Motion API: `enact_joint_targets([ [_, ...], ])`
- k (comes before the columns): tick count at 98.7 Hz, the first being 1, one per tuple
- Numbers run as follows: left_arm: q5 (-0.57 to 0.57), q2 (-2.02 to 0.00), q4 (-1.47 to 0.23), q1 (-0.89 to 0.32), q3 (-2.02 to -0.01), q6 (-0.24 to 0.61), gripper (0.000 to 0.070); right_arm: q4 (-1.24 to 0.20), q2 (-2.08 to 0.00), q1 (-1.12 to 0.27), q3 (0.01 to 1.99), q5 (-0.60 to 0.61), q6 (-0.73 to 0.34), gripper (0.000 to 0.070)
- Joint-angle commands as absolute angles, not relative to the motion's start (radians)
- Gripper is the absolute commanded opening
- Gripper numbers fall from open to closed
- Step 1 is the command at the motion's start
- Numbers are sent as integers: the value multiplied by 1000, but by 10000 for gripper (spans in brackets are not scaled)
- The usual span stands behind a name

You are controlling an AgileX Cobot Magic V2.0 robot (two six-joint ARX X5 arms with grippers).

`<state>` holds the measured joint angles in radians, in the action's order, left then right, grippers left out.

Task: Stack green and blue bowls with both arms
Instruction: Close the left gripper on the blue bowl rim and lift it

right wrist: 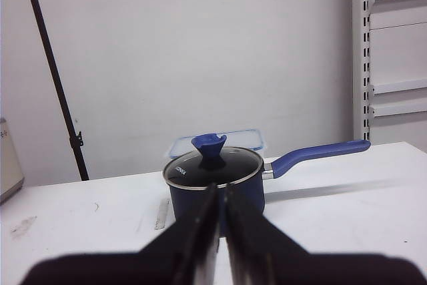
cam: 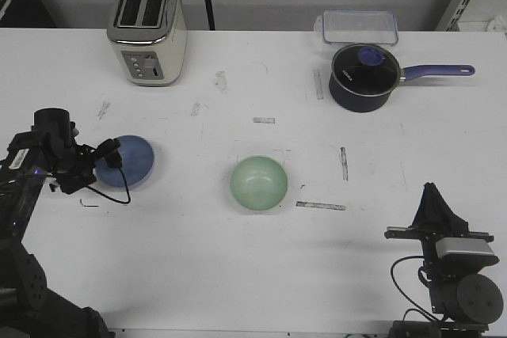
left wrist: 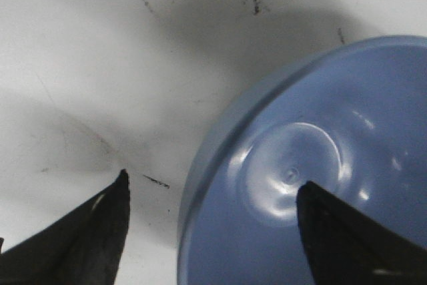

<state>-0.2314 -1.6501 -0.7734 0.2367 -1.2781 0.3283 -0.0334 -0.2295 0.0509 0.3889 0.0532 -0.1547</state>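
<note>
At the far left of the front view we saw the left arm (cam: 40, 160) reaching across the white table (cam: 238, 275), its left gripper (cam: 107, 157) at the near-left rim of the blue bowl (cam: 127, 161). That view did not let us read the fingers; the left wrist view did. There the two black fingertips (left wrist: 100, 221) stood spread apart, one outside the bowl (left wrist: 313, 165) over bare table, the other over its glossy inside, with the rim between them. We could not tell whether either tip touched the bowl.

Behind, at the back left, stood a cream toaster (cam: 147, 29). Near the middle of the table the green bowl (cam: 259, 184) sat upright and alone, well apart from the blue one; neither wrist camera caught it.

Farther right at the back were a dark saucepan (cam: 364, 77) with a glass lid and a long blue handle, and behind it a clear plastic container (cam: 358, 26). The right wrist view showed both from low down, the pan (right wrist: 213, 181) in front of the container (right wrist: 248, 139).

At the near right, the right gripper (cam: 432, 193) pointed away over the table, and its wrist view showed the fingers (right wrist: 200, 231) pressed together, holding nothing.
</note>
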Motion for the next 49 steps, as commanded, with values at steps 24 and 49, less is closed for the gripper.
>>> enact_joint_targets([
  [24,-191,-1674,-785,240,-1301,326,221,-22,-228,49,392,53,-160,7],
  [49,-192,-1674,-792,240,-1301,326,39,-22,-228,49,392,53,-160,7],
])
